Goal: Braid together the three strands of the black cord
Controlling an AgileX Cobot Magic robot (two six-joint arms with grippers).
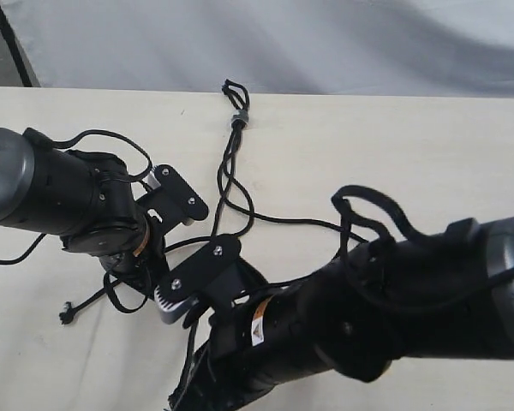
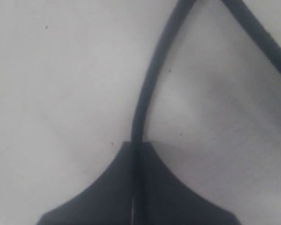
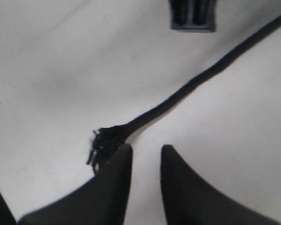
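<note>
Strand tip [image 3: 105, 140], frayed, is seen on the counter [image 3: 47, 56] just beside the slightly spread, empty right pincer [image 3: 145, 151], its length running diagonally away; a strand [image 2: 147, 89] is pinched by the left pincer [image 2: 136, 146].

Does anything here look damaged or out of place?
Yes. One strand ends in a frayed, loose tuft, lying just beside the open right gripper. Nothing else stands out.

You get bright, even light on the pale tabletop [image 1: 428, 171], shadows soft; both wrist views are blurred, the cord [image 2: 139, 108] in the left most.
</note>
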